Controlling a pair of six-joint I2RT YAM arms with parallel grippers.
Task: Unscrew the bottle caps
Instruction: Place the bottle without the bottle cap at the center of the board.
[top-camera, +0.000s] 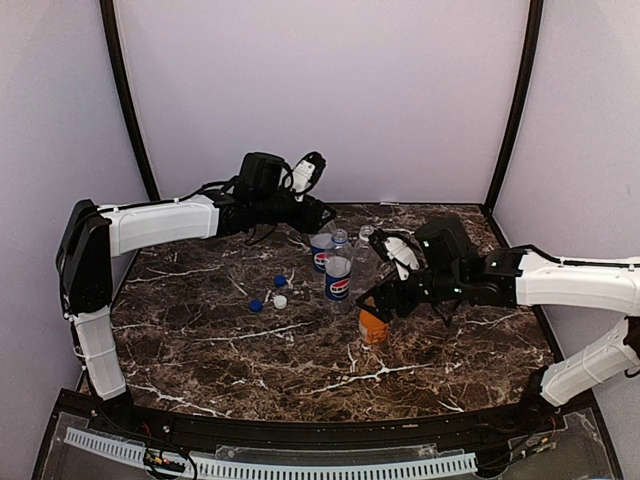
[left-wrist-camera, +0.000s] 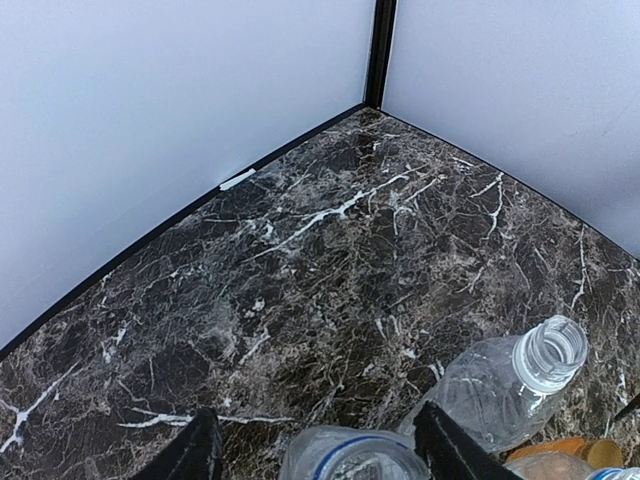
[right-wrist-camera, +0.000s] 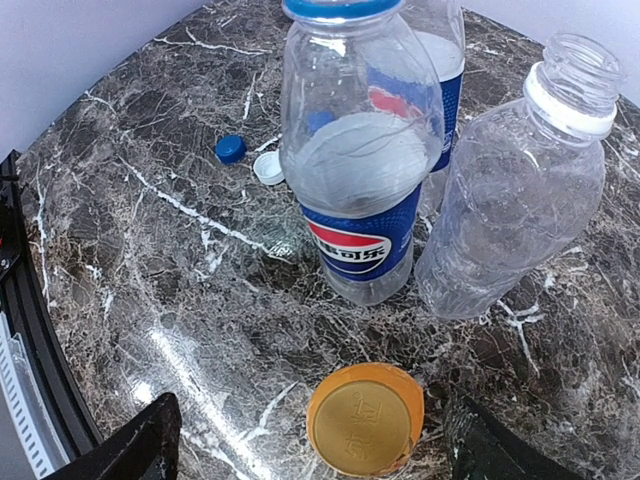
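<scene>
I am hovering my right pincer (right-wrist-camera: 312, 420) over the orange bottle (top-camera: 373, 328). Its fingers are spread wide, one on each side of the orange cap (right-wrist-camera: 365, 418), and neither is touching it. That cap is sitting on its bottle at the front of the group. Just behind it the Pepsi bottle (right-wrist-camera: 355, 170) and the clear bottle (right-wrist-camera: 520, 200) are standing upright side by side, the clear one showing a bare open neck. My left pincer (left-wrist-camera: 315, 430) is reaching over the far side of the group with its fingers apart. The top of the blue-label bottle (left-wrist-camera: 350, 455) is sitting between them, and I cannot tell whether either finger is brushing it. Loose on the marble table (top-camera: 200, 340), left of the bottles, a white cap (top-camera: 280, 301) is lying with a blue cap (top-camera: 280, 281) just behind it and a second blue cap (top-camera: 256, 305) just to its left.
</scene>
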